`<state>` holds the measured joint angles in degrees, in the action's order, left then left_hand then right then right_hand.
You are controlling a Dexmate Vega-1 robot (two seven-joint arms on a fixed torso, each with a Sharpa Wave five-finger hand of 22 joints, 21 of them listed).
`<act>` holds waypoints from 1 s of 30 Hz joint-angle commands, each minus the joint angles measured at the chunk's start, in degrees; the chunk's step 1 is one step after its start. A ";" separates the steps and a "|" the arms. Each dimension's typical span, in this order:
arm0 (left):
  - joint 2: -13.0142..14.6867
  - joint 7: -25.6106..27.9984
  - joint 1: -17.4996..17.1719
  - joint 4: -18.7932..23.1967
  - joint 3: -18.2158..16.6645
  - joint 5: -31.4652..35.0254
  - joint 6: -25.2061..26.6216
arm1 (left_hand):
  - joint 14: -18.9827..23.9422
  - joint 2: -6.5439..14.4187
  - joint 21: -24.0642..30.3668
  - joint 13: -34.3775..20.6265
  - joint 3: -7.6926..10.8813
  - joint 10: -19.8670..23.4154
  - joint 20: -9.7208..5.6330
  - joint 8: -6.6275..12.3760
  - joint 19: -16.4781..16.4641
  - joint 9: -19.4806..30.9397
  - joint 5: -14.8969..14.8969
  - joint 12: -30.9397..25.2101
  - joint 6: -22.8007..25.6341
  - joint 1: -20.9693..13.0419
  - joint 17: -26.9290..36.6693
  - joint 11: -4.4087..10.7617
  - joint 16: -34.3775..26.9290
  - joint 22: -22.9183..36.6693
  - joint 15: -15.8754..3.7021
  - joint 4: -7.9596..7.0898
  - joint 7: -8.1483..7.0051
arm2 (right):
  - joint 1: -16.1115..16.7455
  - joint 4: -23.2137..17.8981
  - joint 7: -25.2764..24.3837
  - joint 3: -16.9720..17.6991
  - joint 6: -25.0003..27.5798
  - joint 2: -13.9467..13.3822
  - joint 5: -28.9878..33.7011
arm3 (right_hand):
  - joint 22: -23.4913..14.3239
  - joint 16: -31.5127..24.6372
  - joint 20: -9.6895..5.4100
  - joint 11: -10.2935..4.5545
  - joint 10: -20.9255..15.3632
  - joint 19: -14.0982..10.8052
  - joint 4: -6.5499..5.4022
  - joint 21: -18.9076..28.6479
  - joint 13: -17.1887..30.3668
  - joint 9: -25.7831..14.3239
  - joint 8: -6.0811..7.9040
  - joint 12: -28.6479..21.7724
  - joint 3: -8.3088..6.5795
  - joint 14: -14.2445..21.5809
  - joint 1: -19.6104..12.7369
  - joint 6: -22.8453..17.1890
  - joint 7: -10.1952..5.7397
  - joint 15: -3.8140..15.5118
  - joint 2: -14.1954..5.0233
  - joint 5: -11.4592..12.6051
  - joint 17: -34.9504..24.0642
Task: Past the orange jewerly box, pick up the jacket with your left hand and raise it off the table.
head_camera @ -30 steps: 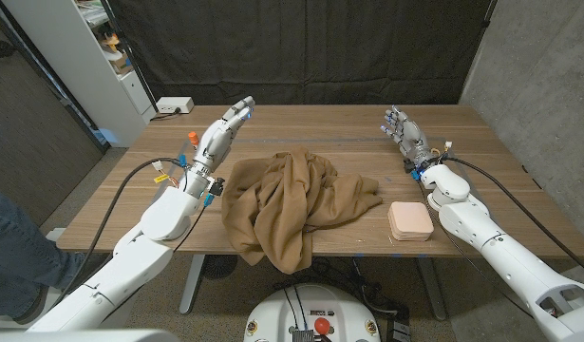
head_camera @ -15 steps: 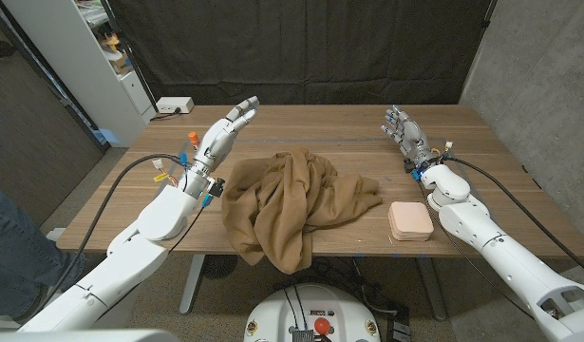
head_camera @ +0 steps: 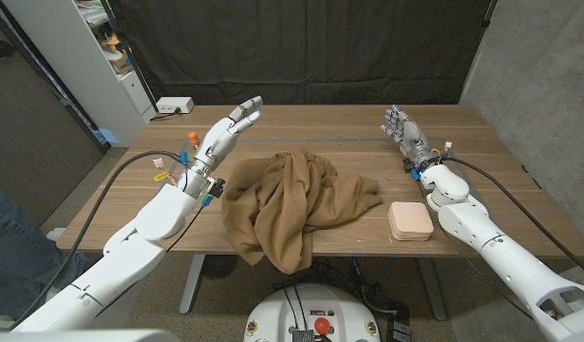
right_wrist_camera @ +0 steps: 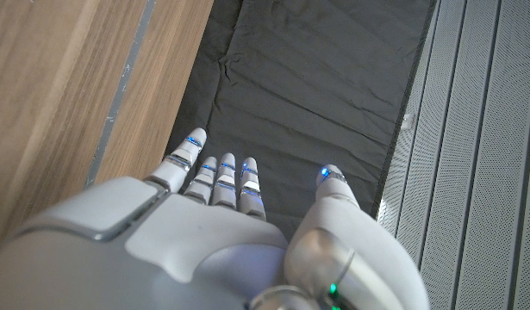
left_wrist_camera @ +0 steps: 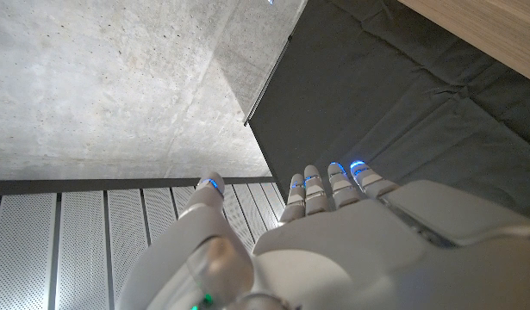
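Note:
A brown jacket [head_camera: 290,201] lies crumpled in the middle of the wooden table [head_camera: 348,128], one fold hanging over the near edge. A pale orange jewelry box [head_camera: 409,220] sits to its right near the front edge. My left hand [head_camera: 228,131] is raised above the table to the left of the jacket, fingers stretched out and apart, holding nothing; its palm [left_wrist_camera: 333,250] faces the left wrist camera. My right hand [head_camera: 405,133] stands open at the far right, behind the box, empty; its palm [right_wrist_camera: 204,232] shows in the right wrist view.
A white box with a cable [head_camera: 174,105] sits at the table's far left corner. Small coloured items [head_camera: 191,141] lie by my left arm. A white shelf unit [head_camera: 92,57] stands to the left, a black curtain [head_camera: 301,47] behind. A person's leg [head_camera: 11,247] shows at the left edge.
My left hand has shifted a little to the right. The jacket, the box and the right hand have not moved.

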<state>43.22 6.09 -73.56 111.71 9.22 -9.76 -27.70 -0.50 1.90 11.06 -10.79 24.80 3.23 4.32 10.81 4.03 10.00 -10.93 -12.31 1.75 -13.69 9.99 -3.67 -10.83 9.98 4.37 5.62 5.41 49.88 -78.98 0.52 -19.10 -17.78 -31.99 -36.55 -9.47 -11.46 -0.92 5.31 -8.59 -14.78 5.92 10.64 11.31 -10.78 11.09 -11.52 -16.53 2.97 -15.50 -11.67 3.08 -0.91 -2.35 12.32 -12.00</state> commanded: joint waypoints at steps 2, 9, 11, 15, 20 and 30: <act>0.51 0.14 -1.11 1.32 -1.17 2.16 0.13 | 0.12 0.02 0.14 -0.15 0.02 0.40 0.36 0.05 0.03 0.18 0.11 0.03 0.26 -0.51 0.26 0.31 0.04 0.26 -0.09 0.29 0.07 | -0.89 0.98 0.16 -0.56 -0.40 0.77 0.38 | -0.32 -0.33 0.06 -0.11 -0.67 -0.47 0.17 0.35 0.11 -0.17 0.22 -0.14 -0.07 0.57 -0.27 -0.50 -0.22 0.03 -0.34 0.17 -0.15; 0.72 0.42 -1.85 2.18 -1.95 3.84 0.45 | 0.15 0.09 0.14 -0.15 0.05 0.43 0.42 0.11 0.04 0.19 0.12 0.05 0.49 -0.60 0.26 0.28 0.04 0.26 -0.11 0.38 -0.04 | -1.39 1.45 0.32 -0.87 -0.50 1.15 0.55 | -0.32 -0.33 0.07 -0.05 -0.72 -0.47 0.16 0.35 0.11 -0.17 0.23 -0.16 -0.05 0.57 -0.22 -0.52 -0.27 0.05 -0.35 0.16 -0.16; 0.75 0.52 -1.97 2.40 -2.16 4.30 0.72 | 0.12 0.12 0.15 -0.15 0.05 0.40 0.43 0.11 0.03 0.19 0.12 0.07 0.52 -0.64 0.26 0.30 0.06 0.26 -0.17 0.41 -0.04 | -1.48 1.61 0.29 -0.93 -0.47 1.28 0.55 | -0.32 -0.33 0.06 -0.05 -0.71 -0.47 0.17 0.35 0.11 -0.17 0.22 -0.16 -0.05 0.57 -0.23 -0.51 -0.25 0.05 -0.35 0.16 -0.16; 0.78 0.87 -2.18 2.85 -2.62 5.41 1.31 | 0.14 0.16 0.15 -0.15 0.07 0.43 0.55 0.11 0.04 0.19 0.13 0.08 0.57 -0.71 0.25 0.26 0.07 0.26 -0.16 0.48 -0.07 | -1.70 2.13 0.41 -1.09 -0.75 1.53 0.69 | -0.32 -0.32 0.06 -0.05 -0.68 -0.46 0.18 0.35 0.11 -0.17 0.25 -0.14 -0.05 0.56 -0.23 -0.57 -0.32 0.04 -0.35 0.16 -0.16; 0.99 1.50 -2.42 3.86 -3.20 7.79 2.57 | 0.08 0.22 0.16 -0.15 0.09 0.40 0.67 0.10 0.02 0.19 0.13 0.10 0.61 -0.78 0.25 0.35 0.10 0.26 -0.20 0.54 -0.04 | -1.85 2.32 0.24 -1.13 -0.63 1.73 0.65 | -0.32 -0.31 0.06 -0.05 -0.69 -0.47 0.20 0.35 0.12 -0.17 0.25 -0.15 -0.04 0.54 -0.24 -0.58 -0.33 0.02 -0.34 0.16 -0.15; 2.04 1.30 -2.80 6.05 -3.96 10.60 5.48 | -0.09 0.53 0.14 -0.16 0.28 -0.41 1.71 0.18 0.17 0.22 0.15 0.47 1.08 -1.36 0.22 -1.48 0.18 0.27 0.81 0.98 -1.06 | -2.18 2.74 0.28 -1.36 -0.53 1.98 0.73 | -0.32 -0.32 0.22 -0.11 -0.62 -0.41 0.19 0.33 0.12 -0.17 0.28 -0.12 -0.03 0.55 -0.19 -0.67 -0.43 0.06 -0.38 0.16 -0.16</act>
<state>44.50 7.21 -75.87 115.80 6.16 -2.10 -24.75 -0.50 2.36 11.07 -10.79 24.94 3.09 5.47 10.81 4.30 10.00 -10.93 -12.07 2.38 -14.14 9.99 -3.84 -10.83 9.98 4.37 6.23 4.79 48.06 -76.74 0.80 -20.20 -18.38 -30.37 -35.93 -9.47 -11.46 -0.92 5.31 -8.59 -14.78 5.91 10.64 11.31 -10.78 11.09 -11.53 -16.53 2.97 -15.50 -11.98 2.76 -0.91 -2.35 12.32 -12.00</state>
